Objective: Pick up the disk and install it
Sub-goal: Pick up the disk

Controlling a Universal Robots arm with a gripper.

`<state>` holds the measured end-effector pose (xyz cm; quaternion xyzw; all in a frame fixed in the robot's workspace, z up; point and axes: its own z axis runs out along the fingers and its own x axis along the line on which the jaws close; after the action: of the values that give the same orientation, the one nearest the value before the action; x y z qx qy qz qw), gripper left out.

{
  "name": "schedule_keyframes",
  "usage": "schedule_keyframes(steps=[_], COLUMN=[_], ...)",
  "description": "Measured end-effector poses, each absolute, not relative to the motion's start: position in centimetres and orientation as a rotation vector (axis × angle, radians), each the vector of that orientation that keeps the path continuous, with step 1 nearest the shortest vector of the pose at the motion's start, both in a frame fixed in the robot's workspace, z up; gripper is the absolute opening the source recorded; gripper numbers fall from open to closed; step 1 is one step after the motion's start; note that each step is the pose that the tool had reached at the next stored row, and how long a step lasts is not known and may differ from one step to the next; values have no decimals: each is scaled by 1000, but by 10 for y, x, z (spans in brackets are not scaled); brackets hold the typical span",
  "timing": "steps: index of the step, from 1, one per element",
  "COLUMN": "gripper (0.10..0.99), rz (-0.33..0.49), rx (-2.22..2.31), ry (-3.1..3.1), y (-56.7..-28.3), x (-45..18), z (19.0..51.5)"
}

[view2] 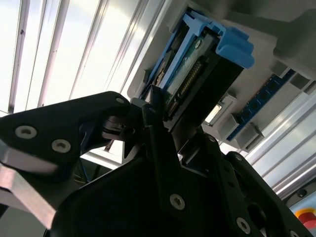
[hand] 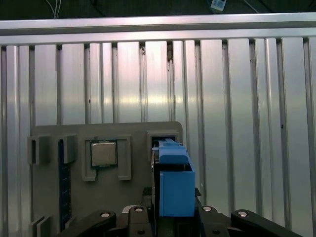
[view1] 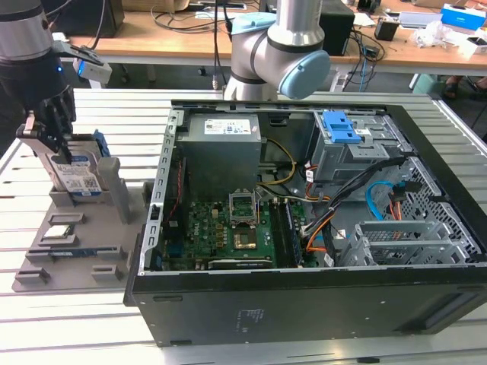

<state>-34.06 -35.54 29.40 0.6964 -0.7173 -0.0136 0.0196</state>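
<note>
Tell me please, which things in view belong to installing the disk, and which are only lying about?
Belong to the job: disk, upright in the grey holder; gripper, at the disk's top; open computer case, presumably where it gets installed.

Lying about: processor chip and memory stick on the same holder; blue box and cables on the desk behind.

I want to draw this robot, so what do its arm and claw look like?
The arm is round silver-grey tubes with pale blue caps on its joints. The gripper is black, built of chunky links with small shiny screws. A little grey box with a blue edge sits by the wrist.
</note>
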Motion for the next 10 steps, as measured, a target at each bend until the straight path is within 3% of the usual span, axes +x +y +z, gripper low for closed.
schedule_keyframes(steps=[10], gripper=[361], rz=[-42], rx=[2161], ry=[-2226], y=[-355], x=[-340], z=[304])
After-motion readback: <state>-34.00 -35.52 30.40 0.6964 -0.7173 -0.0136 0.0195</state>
